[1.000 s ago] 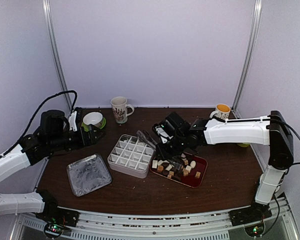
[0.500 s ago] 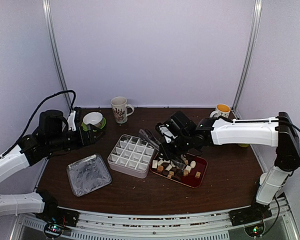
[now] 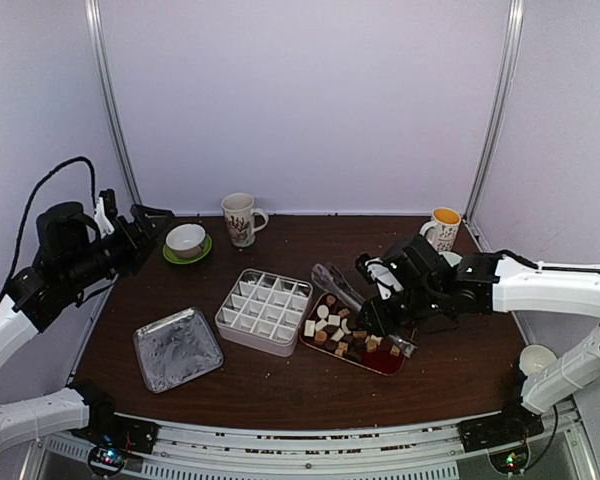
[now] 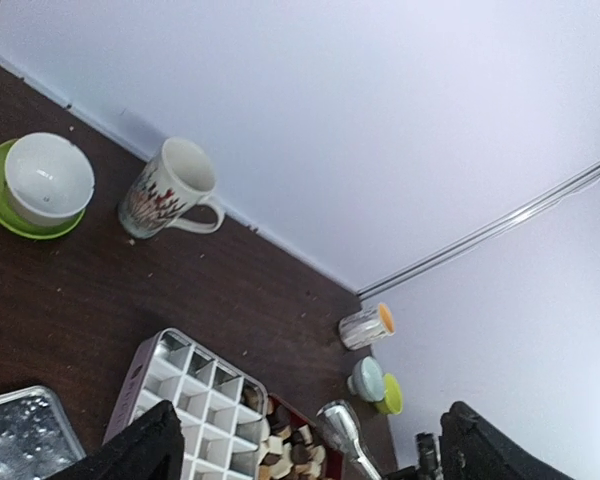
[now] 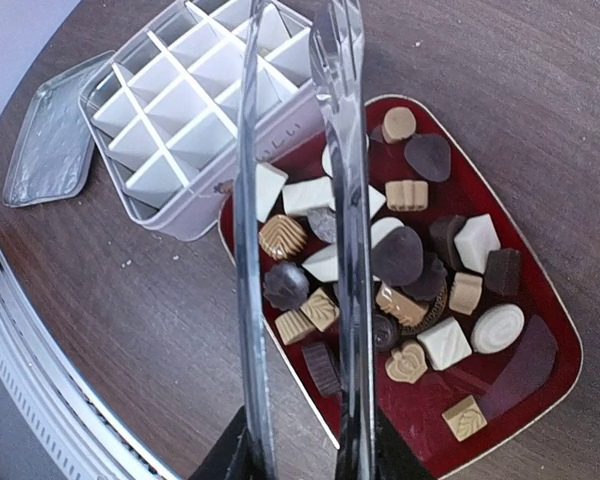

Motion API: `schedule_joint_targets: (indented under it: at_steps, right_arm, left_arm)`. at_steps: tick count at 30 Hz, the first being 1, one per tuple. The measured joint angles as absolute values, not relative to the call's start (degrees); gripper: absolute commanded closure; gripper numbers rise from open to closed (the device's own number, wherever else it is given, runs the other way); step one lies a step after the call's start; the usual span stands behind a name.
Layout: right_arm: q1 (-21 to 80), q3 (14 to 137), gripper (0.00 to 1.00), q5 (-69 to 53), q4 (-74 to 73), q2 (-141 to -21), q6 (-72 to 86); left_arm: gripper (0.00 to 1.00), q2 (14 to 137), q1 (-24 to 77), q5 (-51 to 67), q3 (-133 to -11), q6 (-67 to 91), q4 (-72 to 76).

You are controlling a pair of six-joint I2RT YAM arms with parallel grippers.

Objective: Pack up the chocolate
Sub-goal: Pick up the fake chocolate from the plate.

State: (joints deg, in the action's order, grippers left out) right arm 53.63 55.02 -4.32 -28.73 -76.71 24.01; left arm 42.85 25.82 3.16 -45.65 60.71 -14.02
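So the right gripper [image 5: 305, 460] is clamping tongs [image 5: 348, 200] over the chocolate [image 5: 400, 255], with the left gripper [image 4: 305, 452] gaping. Next it's probably moving the tongs away to the right.

The left arm [image 3: 20, 300] bends up from its base at the near left corner, its wrist held high over the left edge of the desk [image 3: 460, 380]. Its pincer [image 3: 135, 212] points toward the middle, with the jaws spread wide and nothing between them. The right arm [image 3: 555, 288] stretches low and nearly level from the right side toward the middle of the desk, wrist tipped downward, and its pincer [image 3: 380, 322] is clamped on the handle end of metal tongs [image 5: 345, 200], whose two blades run forward from between the dark fingers [image 5: 383, 458].
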Motion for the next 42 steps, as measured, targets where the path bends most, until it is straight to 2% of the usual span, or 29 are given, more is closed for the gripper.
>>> schedule_joint_targets:
  at_steps: [4, 6, 8, 17, 28, 36, 42]
  right_arm:
    - [53.63, 50.94, 0.67, -4.01, -30.39, -72.16, 24.27]
    - [53.63, 49.67, 0.67, -3.62, -31.35, -69.47, 24.34]
    - [53.60, 49.12, 0.67, -3.03, -32.47, -66.78, 24.40]
    - [53.28, 49.15, 0.67, -1.45, -35.05, -61.30, 24.40]
    - [53.23, 48.36, 0.66, -1.41, -36.49, -61.06, 25.08]
    - [53.21, 46.85, 0.65, -1.43, -38.09, -56.77, 27.11]
    - [53.21, 46.46, 0.65, -2.13, -42.33, -55.22, 28.14]
  left_arm:
    - [0.13, 42.11, 25.82, 2.44, -47.90, 64.58, -10.70]
    - [0.19, 43.11, 25.82, 2.52, -49.30, 66.67, -10.35]
    - [0.30, 45.39, 25.82, 2.50, -51.37, 68.40, -11.11]
    - [0.34, 51.86, 26.48, 3.46, -54.94, 69.19, -13.96]
    - [0.28, 48.99, 27.22, 3.55, -57.95, 67.85, -15.84]
    - [0.06, 47.88, 27.22, 4.21, -56.23, 66.24, -15.59]
    - [0.02, 47.83, 27.22, 8.25, -50.70, 60.84, -16.78]
